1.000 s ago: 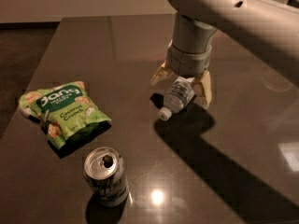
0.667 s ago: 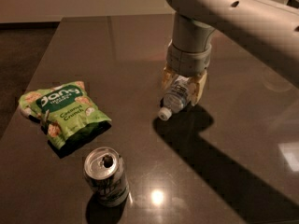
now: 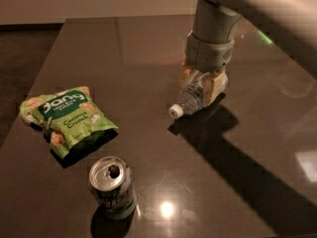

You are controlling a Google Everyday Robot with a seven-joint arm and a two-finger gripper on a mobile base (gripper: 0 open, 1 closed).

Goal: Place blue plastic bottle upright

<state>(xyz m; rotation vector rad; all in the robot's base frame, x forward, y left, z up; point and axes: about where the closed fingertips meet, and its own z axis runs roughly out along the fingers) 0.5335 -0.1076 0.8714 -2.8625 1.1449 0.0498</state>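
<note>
Gripper (image 3: pixel 203 89), right of centre in the frame, pinches the blue plastic bottle (image 3: pixel 189 99) between closed-in tan fingers. The bottle is tilted, with its white cap angled toward the lower left over the dark table (image 3: pixel 148 48).

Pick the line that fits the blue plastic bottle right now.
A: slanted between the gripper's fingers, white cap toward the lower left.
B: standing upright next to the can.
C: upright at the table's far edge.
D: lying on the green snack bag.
A: the blue plastic bottle sits slanted in the gripper, cap low, apart from the can and snack bag.
</note>
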